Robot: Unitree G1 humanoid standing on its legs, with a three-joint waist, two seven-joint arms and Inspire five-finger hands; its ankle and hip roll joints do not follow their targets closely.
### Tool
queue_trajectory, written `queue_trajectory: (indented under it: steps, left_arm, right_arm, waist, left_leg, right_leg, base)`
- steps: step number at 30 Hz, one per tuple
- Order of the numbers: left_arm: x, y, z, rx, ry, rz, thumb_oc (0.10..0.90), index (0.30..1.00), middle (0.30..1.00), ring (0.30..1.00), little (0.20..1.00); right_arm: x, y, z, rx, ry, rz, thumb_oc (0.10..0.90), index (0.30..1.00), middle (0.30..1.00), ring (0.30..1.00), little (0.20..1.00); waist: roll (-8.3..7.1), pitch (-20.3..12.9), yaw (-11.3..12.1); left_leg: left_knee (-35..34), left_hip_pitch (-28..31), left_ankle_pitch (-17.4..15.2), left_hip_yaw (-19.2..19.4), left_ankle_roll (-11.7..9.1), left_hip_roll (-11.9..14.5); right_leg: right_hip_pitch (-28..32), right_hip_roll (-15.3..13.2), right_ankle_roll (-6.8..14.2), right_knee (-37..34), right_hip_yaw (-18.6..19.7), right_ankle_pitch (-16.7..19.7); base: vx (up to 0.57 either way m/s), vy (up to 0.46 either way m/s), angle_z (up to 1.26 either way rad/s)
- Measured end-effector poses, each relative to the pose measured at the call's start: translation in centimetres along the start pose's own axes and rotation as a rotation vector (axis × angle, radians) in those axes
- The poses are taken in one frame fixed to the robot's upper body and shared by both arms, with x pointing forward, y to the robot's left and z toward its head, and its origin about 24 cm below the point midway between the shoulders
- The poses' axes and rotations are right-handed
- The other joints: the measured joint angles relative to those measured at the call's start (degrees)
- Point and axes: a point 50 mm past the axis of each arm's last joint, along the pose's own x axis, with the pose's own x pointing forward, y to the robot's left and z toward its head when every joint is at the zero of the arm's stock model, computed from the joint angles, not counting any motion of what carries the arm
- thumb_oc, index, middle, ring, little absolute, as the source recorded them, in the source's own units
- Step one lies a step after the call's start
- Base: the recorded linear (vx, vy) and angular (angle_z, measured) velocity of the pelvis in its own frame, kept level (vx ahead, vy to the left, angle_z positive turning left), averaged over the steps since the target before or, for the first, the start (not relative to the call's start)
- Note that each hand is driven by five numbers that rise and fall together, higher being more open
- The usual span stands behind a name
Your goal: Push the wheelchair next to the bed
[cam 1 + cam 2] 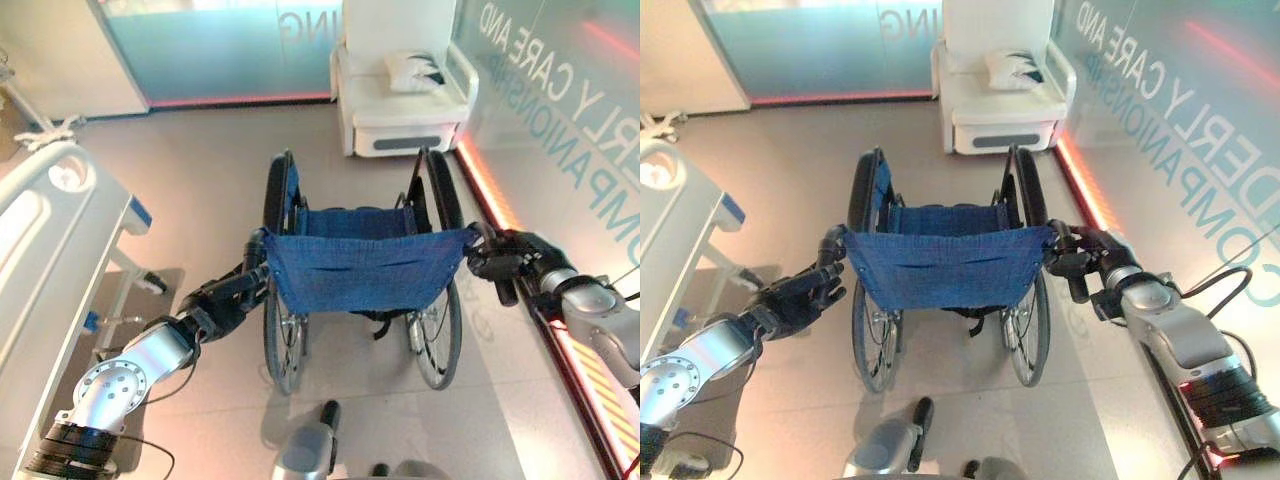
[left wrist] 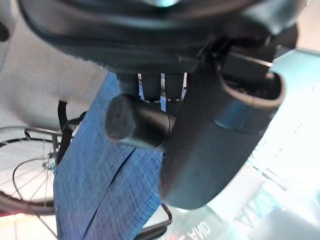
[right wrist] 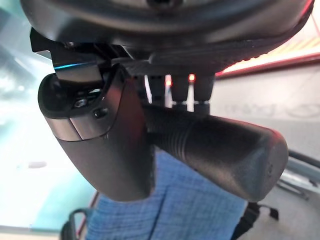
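the black-framed wheelchair with a blue cloth backrest [image 1: 360, 265] stands on the grey floor [image 1: 200, 180] between the two hands, its back toward them. the left hand [image 1: 232, 292] is curled round the left black push handle [image 2: 135, 125], thumb across it; the fingers are mostly hidden behind the handle. the right hand [image 1: 1087, 258] clasps the right ribbed black push handle [image 3: 220, 147]. the white bed [image 1: 45, 250], cut off at the edge, lies beyond the left hand; a white armchair [image 1: 400, 85] sits far ahead.

One wheelchair [image 1: 360, 270] stands on the floor [image 1: 200, 180]; one bed [image 1: 50, 230] lies along the floor's left edge, and one white armchair [image 1: 400, 90] holding one cushion [image 1: 415, 68] sits at its far edge.
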Motion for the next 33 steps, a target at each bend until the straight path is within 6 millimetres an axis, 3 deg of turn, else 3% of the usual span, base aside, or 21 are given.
queue_trajectory:
  steps: [1, 3, 5, 8, 11, 13, 15, 17, 18, 19, 20, 22, 23, 24, 25, 26, 27, 29, 30, 31, 33]
  left_arm:
    - [-0.1, -0.1, 0.0, 0.002, 0.003, -0.008, 0.400, 0.300, 0.300, 0.300, 0.300]
    - [-0.2, -0.1, 0.2, 0.008, 0.005, -0.016, 0.400, 0.300, 0.300, 0.300, 0.300]
    - [0.0, -0.2, 0.5, 0.010, 0.006, -0.018, 0.400, 0.300, 0.300, 0.300, 0.300]
    - [0.5, -0.4, 1.2, 0.009, 0.012, -0.039, 0.400, 0.300, 0.300, 0.300, 0.300]
    - [0.4, -0.1, 1.6, 0.044, 0.001, -0.027, 0.400, 0.300, 0.300, 0.300, 0.300]
    - [0.3, 0.0, 1.9, 0.048, -0.001, -0.025, 0.400, 0.300, 0.300, 0.300, 0.300]
    - [0.4, 0.1, 2.3, 0.037, -0.016, -0.023, 0.400, 0.300, 0.300, 0.300, 0.300]
    - [0.7, 0.2, 2.7, 0.025, -0.022, -0.020, 0.400, 0.300, 0.300, 0.300, 0.300]
    - [1.1, 0.0, 2.8, 0.019, -0.023, -0.023, 0.400, 0.300, 0.300, 0.300, 0.300]
    - [1.6, -0.4, 2.7, 0.024, -0.018, -0.026, 0.400, 0.300, 0.300, 0.300, 0.300]
    - [1.7, -0.6, 2.8, 0.026, -0.020, -0.025, 0.400, 0.300, 0.300, 0.300, 0.300]
    - [1.7, -0.7, 2.9, 0.024, -0.023, -0.024, 0.400, 0.300, 0.300, 0.300, 0.300]
    - [1.6, -0.8, 2.7, 0.035, -0.020, -0.018, 0.400, 0.300, 0.300, 0.300, 0.300]
    - [1.6, -0.8, 2.5, 0.032, -0.017, -0.016, 0.400, 0.300, 0.300, 0.300, 0.300]
    - [1.6, -0.7, 2.6, 0.037, -0.015, -0.013, 0.400, 0.300, 0.300, 0.300, 0.300]
    - [1.4, -0.6, 2.7, 0.040, -0.019, -0.010, 0.400, 0.300, 0.300, 0.300, 0.300]
    - [1.4, -0.6, 2.7, 0.033, -0.023, -0.010, 0.400, 0.300, 0.300, 0.300, 0.300]
    - [1.1, -0.6, 3.1, 0.028, -0.043, -0.017, 0.400, 0.300, 0.300, 0.300, 0.300]
    - [0.8, -0.9, 3.6, 0.031, -0.067, -0.028, 0.400, 0.300, 0.300, 0.300, 0.300]
    - [0.6, -1.1, 3.9, 0.032, -0.081, -0.038, 0.400, 0.300, 0.300, 0.300, 0.300]
    - [0.5, -1.2, 3.8, 0.035, -0.082, -0.042, 0.400, 0.300, 0.300, 0.300, 0.300]
  right_arm:
    - [-0.2, 0.1, -0.4, 0.001, 0.009, 0.003, 0.400, 0.300, 0.300, 0.300, 0.300]
    - [-0.3, 0.0, -0.6, 0.004, 0.014, -0.001, 0.400, 0.300, 0.300, 0.300, 0.300]
    - [-0.3, -0.2, -0.4, 0.008, 0.006, -0.004, 0.400, 0.300, 0.300, 0.300, 0.300]
    - [-0.3, -0.2, -0.3, 0.013, 0.002, -0.009, 0.400, 0.300, 0.300, 0.300, 0.300]
    - [-0.1, 0.1, 0.1, 0.021, -0.014, -0.001, 0.400, 0.300, 0.300, 0.300, 0.300]
    - [0.0, 0.2, 0.3, 0.020, -0.024, -0.002, 0.400, 0.300, 0.300, 0.300, 0.300]
    - [0.2, -0.1, 1.9, 0.001, -0.076, 0.002, 0.400, 0.300, 0.300, 0.300, 0.300]
    - [0.4, -0.4, 3.0, 0.001, -0.104, 0.000, 0.400, 0.300, 0.300, 0.300, 0.300]
    - [0.6, -0.7, 3.4, 0.005, -0.110, -0.003, 0.400, 0.300, 0.300, 0.300, 0.300]
    - [0.9, -0.9, 3.3, 0.006, -0.100, -0.008, 0.400, 0.300, 0.300, 0.300, 0.300]
    - [1.1, -1.0, 3.4, -0.001, -0.093, -0.011, 0.400, 0.300, 0.300, 0.300, 0.300]
    - [1.4, -0.9, 3.5, -0.012, -0.084, -0.009, 0.400, 0.300, 0.300, 0.300, 0.300]
    - [1.3, -1.0, 3.5, -0.009, -0.080, -0.009, 0.400, 0.300, 0.300, 0.300, 0.300]
    - [1.1, -1.2, 3.8, -0.023, -0.084, -0.014, 0.400, 0.300, 0.300, 0.300, 0.300]
    - [0.9, -1.3, 3.9, -0.031, -0.087, -0.015, 0.400, 0.300, 0.300, 0.300, 0.300]
    - [0.6, -1.2, 4.0, -0.050, -0.082, -0.007, 0.400, 0.300, 0.300, 0.300, 0.300]
    - [0.6, -1.1, 4.0, -0.050, -0.076, -0.004, 0.400, 0.300, 0.300, 0.300, 0.300]
    - [0.5, -1.0, 3.9, -0.052, -0.064, 0.010, 0.400, 0.300, 0.300, 0.300, 0.300]
    - [0.5, -1.1, 4.2, -0.054, -0.066, 0.019, 0.400, 0.300, 0.300, 0.300, 0.300]
    - [0.5, -1.4, 4.5, -0.055, -0.070, 0.019, 0.400, 0.300, 0.300, 0.300, 0.300]
    - [0.6, -1.5, 4.7, -0.054, -0.075, 0.016, 0.400, 0.300, 0.300, 0.300, 0.300]
  waist:
    - [-0.96, -0.9, 0.0]
    - [-2.73, -1.8, -0.7]
    - [-2.98, -2.0, -1.4]
    - [-4.03, -2.4, -1.6]
    - [-3.42, -2.5, -3.0]
    - [-3.14, -2.3, -3.0]
    - [-0.40, -0.8, -3.1]
    - [0.95, -0.2, -3.9]
    - [1.26, -0.1, -5.2]
    - [1.49, 0.1, -6.1]
    - [1.03, 0.4, -7.0]
    - [-0.95, 1.8, -7.6]
    - [-1.64, 2.3, -8.2]
    - [-1.28, 2.9, -9.5]
    - [-1.09, 3.0, -10.1]
    - [-1.45, 3.0, -10.7]
    - [-1.49, 3.0, -10.7]
    - [-2.31, 2.6, -10.5]
    - [-3.08, 2.2, -10.5]
    - [-3.33, 2.2, -10.3]
    - [-3.14, 2.1, -9.0]
  left_leg:
    - [-0.1, -0.1, 0.4, 0.1, 2.8, -0.8]
    - [-0.2, 0.3, -0.5, -0.1, 4.8, -2.9]
    - [-0.2, 0.2, -1.3, 0.0, 6.3, -4.5]
    - [0.0, 0.9, -1.9, -0.7, 7.3, -5.8]
    - [-1.3, 2.5, -1.0, -5.9, 6.8, -6.1]
    - [-3.8, 4.2, -0.5, -10.0, 6.2, -6.1]
    - [-5.4, 5.1, 0.2, -16.0, 5.1, -5.2]
    - [-4.8, 4.7, 0.2, -17.5, 4.2, -5.2]
    - [-3.6, 3.9, -0.2, -18.1, 3.5, -5.9]
    - [-3.4, 3.5, 0.2, -15.5, 2.7, -6.0]
    - [-2.9, 4.1, -2.4, -11.9, 2.1, -5.2]
    - [4.5, 4.7, -6.3, -7.0, 4.2, -5.5]
    - [4.3, 6.3, -8.8, -10.5, 5.2, -7.4]
    - [3.8, 7.7, -8.7, -14.3, 5.5, -8.2]
    - [3.4, 7.5, -8.7, -14.9, 5.4, -8.0]
    - [3.9, 7.4, -9.6, -17.0, 4.5, -7.9]
    - [4.2, 7.5, -10.3, -17.4, 4.2, -7.0]
    - [1.9, 7.7, -11.0, -18.5, 3.4, -3.4]
    - [-1.0, 8.2, -10.0, -18.8, 2.8, -0.2]
    - [10.2, 5.4, -11.7, -17.9, -0.6, 0.3]
    - [23.6, 2.9, -12.4, -15.9, -2.1, 0.8]
  right_leg:
    - [-0.5, -0.7, 0.6, 1.2, 0.0, -1.2]
    - [-1.3, -2.4, 2.6, 3.9, -0.1, -2.8]
    - [-3.7, -3.6, 4.6, 10.2, 0.2, -4.0]
    - [-8.9, -2.3, 12.3, 30.3, 2.7, -2.0]
    - [-9.7, -0.7, 9.8, 32.0, 2.6, 3.2]
    - [-10.1, -1.2, 5.2, 28.2, 2.8, 0.1]
    - [-12.1, -0.4, 1.1, 17.6, 2.7, -2.4]
    - [-11.9, -0.1, 1.3, 6.1, 3.5, -1.1]
    - [-10.1, -0.6, 1.6, 0.2, 2.9, 6.1]
    - [-8.3, -0.9, 1.0, -1.6, -0.3, 7.2]
    - [-8.1, -1.4, 0.5, 0.4, -1.9, 5.9]
    - [-12.5, -3.9, 1.9, 15.6, -2.1, 0.6]
    - [-19.4, -5.0, 2.5, 26.8, 1.2, -2.0]
    - [-22.1, -4.8, 2.6, 23.3, 4.1, -1.9]
    - [-22.8, -4.8, 4.2, 19.5, 5.2, -0.5]
    - [-23.8, -5.8, 7.8, 12.6, 6.9, 1.8]
    - [-23.5, -6.1, 7.9, 11.1, 7.3, 3.5]
    - [-20.8, -5.0, 5.8, 9.4, 5.6, 6.2]
    - [-19.5, -4.4, 3.6, 6.4, 1.9, 8.1]
    - [-18.9, -4.1, 1.0, 4.9, -1.4, 10.9]
    - [-18.0, -2.7, -0.5, 4.4, -3.1, 10.3]
  base:
    - [0.33, 0.176, 0.09]
    - [0.27, 0.149, 0.08]
    - [0.25, 0.120, 0.03]
    - [0.22, 0.079, 0.07]
    - [0.27, 0.037, 0.11]
    - [0.26, -0.039, -0.09]
    - [0.29, -0.098, -0.19]
    - [0.26, -0.113, 0.29]
    - [0.26, -0.132, 0.77]
    - [0.38, -0.205, 0.98]
    - [0.55, -0.290, 0.74]
    - [0.50, -0.252, 0.35]
    - [0.37, -0.199, 0.54]
    - [0.47, -0.281, 0.71]
    - [0.41, -0.274, 0.91]
    - [0.39, -0.297, 0.67]
    - [0.35, -0.291, 0.77]
    - [0.33, -0.300, 0.67]
    - [0.34, -0.290, 0.83]
    - [0.33, -0.304, 0.78]
    - [0.29, -0.304, 0.38]
